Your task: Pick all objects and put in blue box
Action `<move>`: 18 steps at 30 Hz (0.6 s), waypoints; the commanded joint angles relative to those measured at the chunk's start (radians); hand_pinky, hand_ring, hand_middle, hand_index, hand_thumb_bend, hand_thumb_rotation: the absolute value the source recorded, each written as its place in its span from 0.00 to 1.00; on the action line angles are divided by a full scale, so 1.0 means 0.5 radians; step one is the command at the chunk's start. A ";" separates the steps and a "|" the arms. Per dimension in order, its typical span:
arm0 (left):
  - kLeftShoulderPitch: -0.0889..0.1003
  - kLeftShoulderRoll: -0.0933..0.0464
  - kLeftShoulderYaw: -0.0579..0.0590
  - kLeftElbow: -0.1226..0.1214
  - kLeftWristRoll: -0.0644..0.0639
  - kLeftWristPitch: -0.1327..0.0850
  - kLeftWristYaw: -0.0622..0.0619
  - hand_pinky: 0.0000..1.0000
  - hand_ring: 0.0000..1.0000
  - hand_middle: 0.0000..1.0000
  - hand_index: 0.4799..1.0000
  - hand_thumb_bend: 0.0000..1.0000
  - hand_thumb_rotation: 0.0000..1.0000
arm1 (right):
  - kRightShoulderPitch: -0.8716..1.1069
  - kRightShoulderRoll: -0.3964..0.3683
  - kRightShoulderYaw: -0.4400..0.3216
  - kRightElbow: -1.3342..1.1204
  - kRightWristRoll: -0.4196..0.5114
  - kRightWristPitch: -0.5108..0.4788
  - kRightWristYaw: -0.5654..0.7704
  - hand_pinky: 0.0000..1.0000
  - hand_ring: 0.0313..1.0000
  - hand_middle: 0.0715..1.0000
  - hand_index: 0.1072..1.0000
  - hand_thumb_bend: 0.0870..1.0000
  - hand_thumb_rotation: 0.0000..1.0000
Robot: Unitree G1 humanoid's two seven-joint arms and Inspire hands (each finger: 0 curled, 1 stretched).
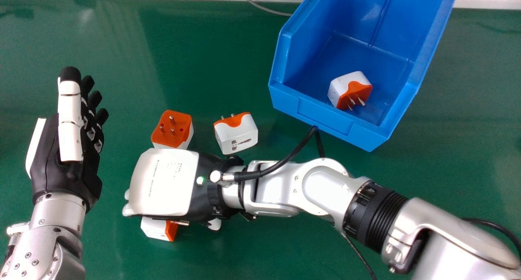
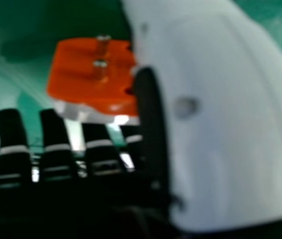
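My right hand [image 1: 167,182] is palm down over the table, its back hiding most of its fingers. A white and orange plug adapter [image 1: 154,228] juts out from under its near edge. In the right hand view, an orange-faced adapter [image 2: 88,74] lies between the thumb and the straight fingers of my right hand [image 2: 56,144], which is open. Just beyond the hand are an adapter with orange pin face up [image 1: 173,127] and a tilted white one [image 1: 237,134]. Another adapter [image 1: 346,88] lies inside the blue box [image 1: 325,121]. My left hand [image 1: 70,141] stays open at the left.
The blue box stands at the back right, its low front wall towards the robot. A black cable runs along the right wrist, and a thin grey cable [image 1: 260,6] lies behind the box's left side. Green table surface [image 1: 183,60] stretches between the left hand and the box.
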 commanded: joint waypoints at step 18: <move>0.018 -0.012 -0.054 -0.141 0.030 -0.007 0.035 1.00 1.00 1.00 1.00 0.56 1.00 | -0.104 0.040 0.204 0.335 -0.133 0.134 -0.726 0.24 0.28 0.37 0.44 0.48 0.00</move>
